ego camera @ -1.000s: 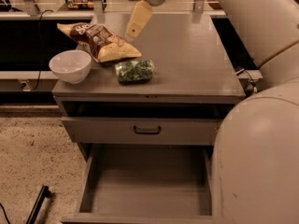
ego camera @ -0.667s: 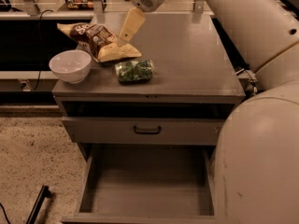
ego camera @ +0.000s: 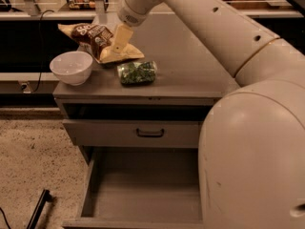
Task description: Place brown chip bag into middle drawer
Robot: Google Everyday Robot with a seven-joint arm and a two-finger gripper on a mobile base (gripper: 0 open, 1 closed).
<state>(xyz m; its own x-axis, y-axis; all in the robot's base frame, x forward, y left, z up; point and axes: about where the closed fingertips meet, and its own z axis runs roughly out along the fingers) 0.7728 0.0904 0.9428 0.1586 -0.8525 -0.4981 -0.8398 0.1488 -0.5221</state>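
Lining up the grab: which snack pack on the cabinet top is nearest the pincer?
The brown chip bag, behind the white bowl: the pincer is at its yellow end. The clear pack of greens lies apart, nearer the front edge.

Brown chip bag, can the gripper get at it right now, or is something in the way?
Probably yes. The gripper hangs right at the yellow-tan end of the brown chip bag, with nothing lying over it; the white bowl and the green pack sit beside it, off the approach.
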